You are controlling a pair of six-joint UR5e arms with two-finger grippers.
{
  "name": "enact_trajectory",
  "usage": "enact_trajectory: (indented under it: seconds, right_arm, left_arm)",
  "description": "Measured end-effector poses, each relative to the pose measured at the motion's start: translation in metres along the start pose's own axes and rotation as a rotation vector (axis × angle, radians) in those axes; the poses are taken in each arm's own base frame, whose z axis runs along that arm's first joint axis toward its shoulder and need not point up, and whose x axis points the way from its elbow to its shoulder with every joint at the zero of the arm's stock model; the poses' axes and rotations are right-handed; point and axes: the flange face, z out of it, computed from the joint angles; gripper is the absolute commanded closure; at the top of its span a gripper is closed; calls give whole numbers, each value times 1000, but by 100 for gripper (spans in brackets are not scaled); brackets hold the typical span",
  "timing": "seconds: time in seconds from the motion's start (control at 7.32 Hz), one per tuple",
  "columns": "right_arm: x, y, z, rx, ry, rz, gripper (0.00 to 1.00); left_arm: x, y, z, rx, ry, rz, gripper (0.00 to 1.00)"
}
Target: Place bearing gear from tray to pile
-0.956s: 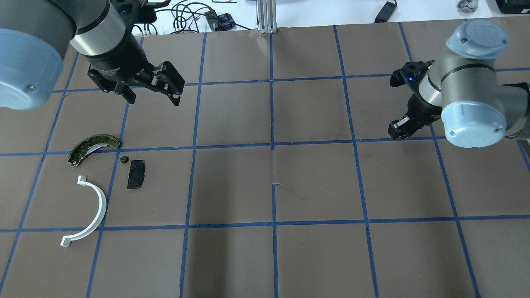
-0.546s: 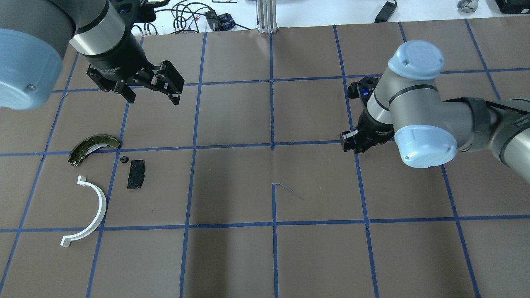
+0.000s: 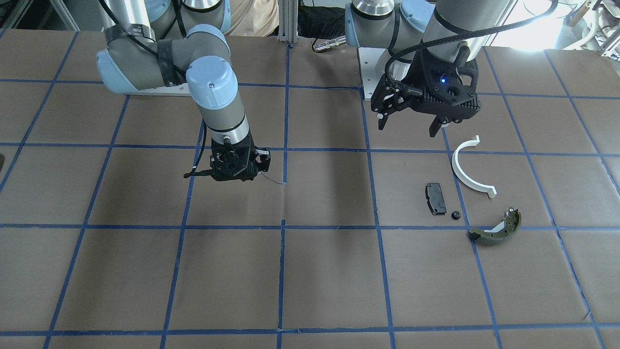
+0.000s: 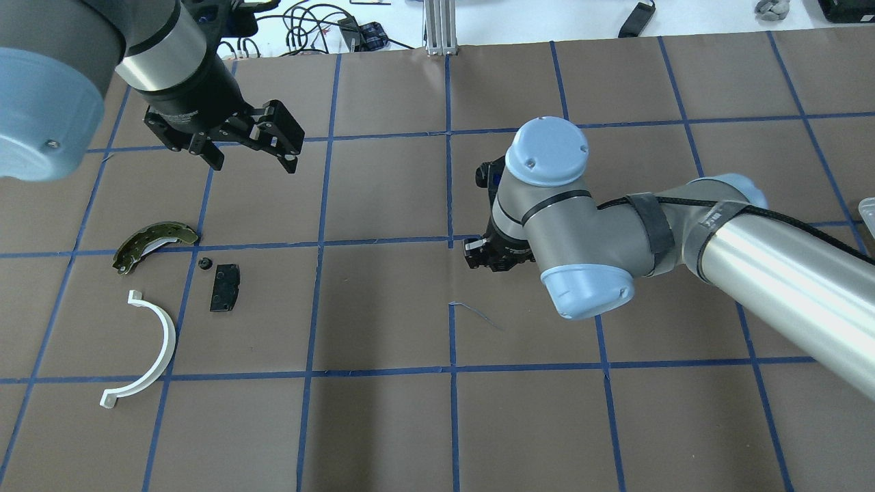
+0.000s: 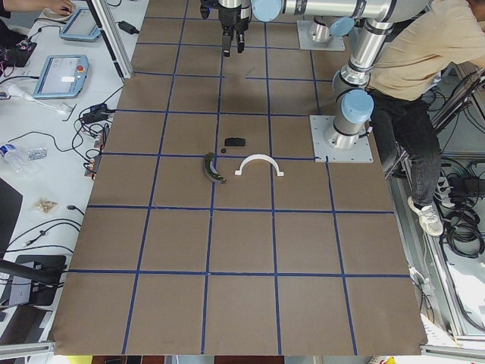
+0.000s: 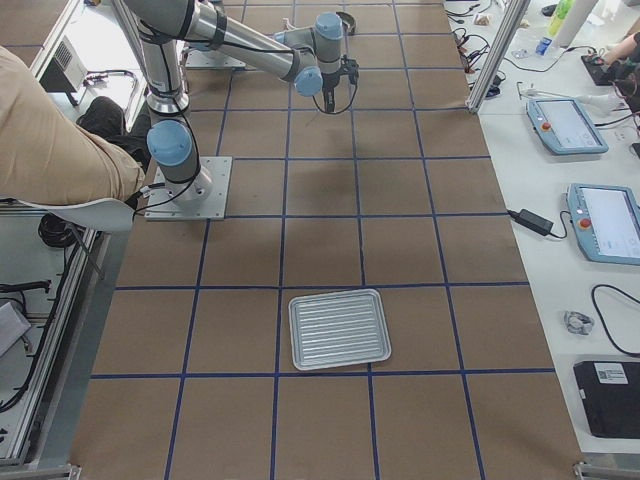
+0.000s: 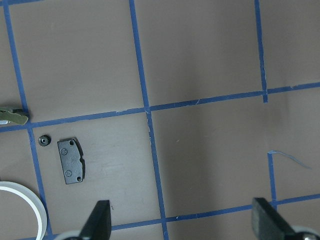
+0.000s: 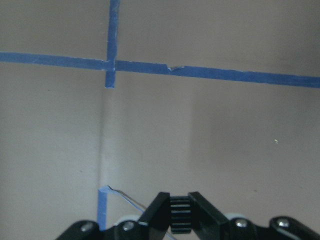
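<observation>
The bearing gear [image 8: 180, 214] is sitting between the two fingers of the right end effector [image 4: 489, 260], which is pinching it tight above the middle of the desk [image 4: 383, 424]. It is hanging well apart from the pile [image 4: 225, 288], where the white half-ring [image 4: 169, 339], the black plate [image 3: 436, 198] and the green brake shoe [image 4: 140, 244] are lying. Another little gear [image 4: 203, 263] is lying just beside the plate. The left end effector [image 4: 254, 162] is hanging near the pile with its fingers spread wide, holding nothing.

To do this step well, I think the right arm should be squeezing firmly, going over to the pile and coming down low before letting go. That way the small round gear is not rolling away. It should be keeping out of the left arm's way too.

Half a second ago the right arm was nearer the right side. Now it is reaching the middle. The left arm and the pile are staying where they were
</observation>
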Motion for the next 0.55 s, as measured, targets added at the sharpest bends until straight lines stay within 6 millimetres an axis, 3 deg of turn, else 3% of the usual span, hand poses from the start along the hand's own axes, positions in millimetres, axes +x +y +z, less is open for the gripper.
enact_trajectory:
  seconds: [0.27,0.55]
  right_arm:
    - [-34,-18,-1,31,-16,30,100]
    - [-51,-19,13,1,-56,67,100]
  left_arm:
    - [0,0,0,0,0,0,0]
    - [0,0,0,0,0,0,0]
